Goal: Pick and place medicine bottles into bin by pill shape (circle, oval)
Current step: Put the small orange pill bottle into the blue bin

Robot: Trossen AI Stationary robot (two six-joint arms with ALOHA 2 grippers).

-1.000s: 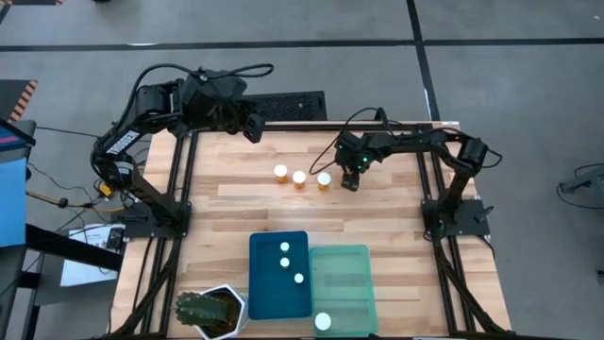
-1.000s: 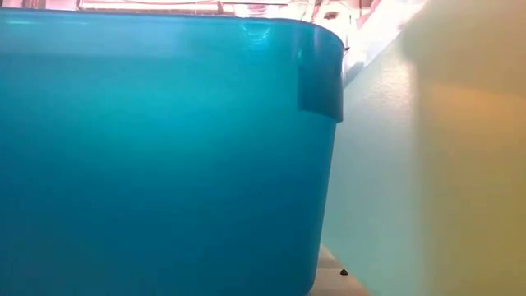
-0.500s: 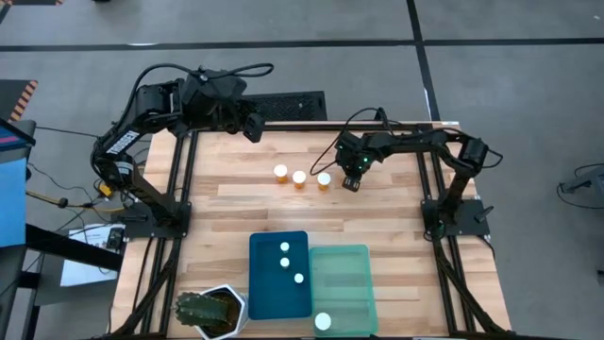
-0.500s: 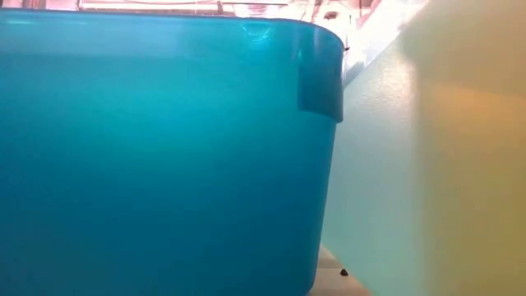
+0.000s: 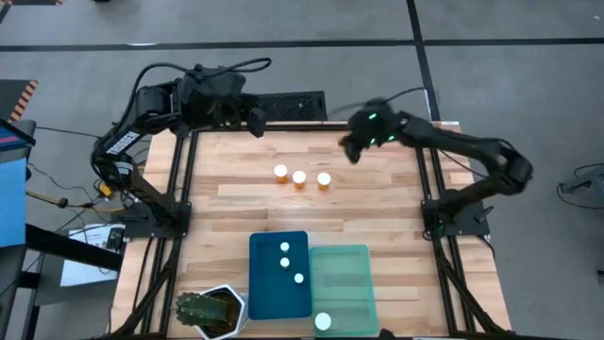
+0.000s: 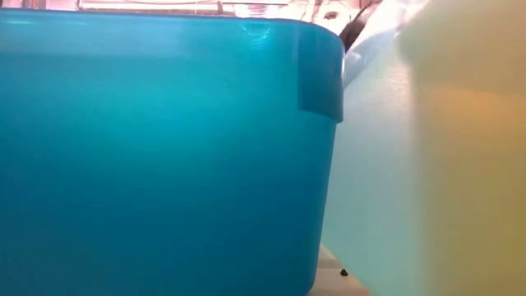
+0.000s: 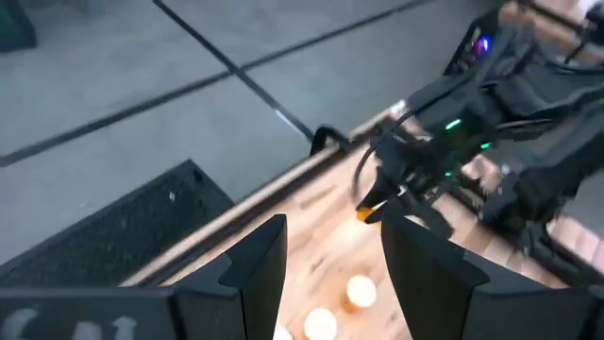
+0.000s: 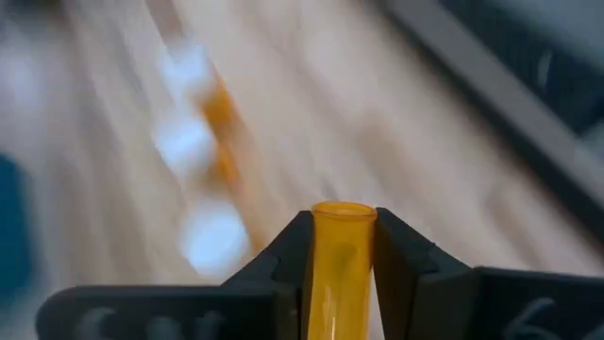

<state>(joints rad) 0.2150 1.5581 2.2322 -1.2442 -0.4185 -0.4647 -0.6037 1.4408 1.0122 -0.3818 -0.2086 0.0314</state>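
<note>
Three orange medicine bottles with white caps (image 5: 299, 177) stand in a row on the wooden table's far half. A little beyond the row's right end, my right gripper (image 5: 349, 149) hangs above the table, shut on another orange bottle (image 8: 342, 253). The left wrist view shows that bottle (image 7: 367, 213) under the right gripper. The blue bin (image 5: 280, 275) holds three bottles. The green bin (image 5: 343, 283) beside it holds one (image 5: 323, 321). My left gripper (image 5: 255, 124) waits open at the table's far edge, nothing between its fingers (image 7: 247, 264). My right gripper pinches the bottle's orange wall (image 8: 342, 269) between its two fingers. The bottle lies along the fingers, and its orange end (image 8: 343, 210) sticks out just past the fingertips. Its cap is hidden. The bottle is lifted clear of the table.
A white pot with a spiky green plant (image 5: 211, 313) stands at the near left corner. The low view is filled by the blue bin's wall (image 6: 164, 164) and the green bin's wall (image 6: 370, 181). A black grille (image 5: 288, 104) lies behind the far edge.
My right gripper has gone up and toward the table's far edge, away from the right end of the row of bottles. It carries an orange bottle lifted clear of the table. The three standing bottles have stayed where they were.
</note>
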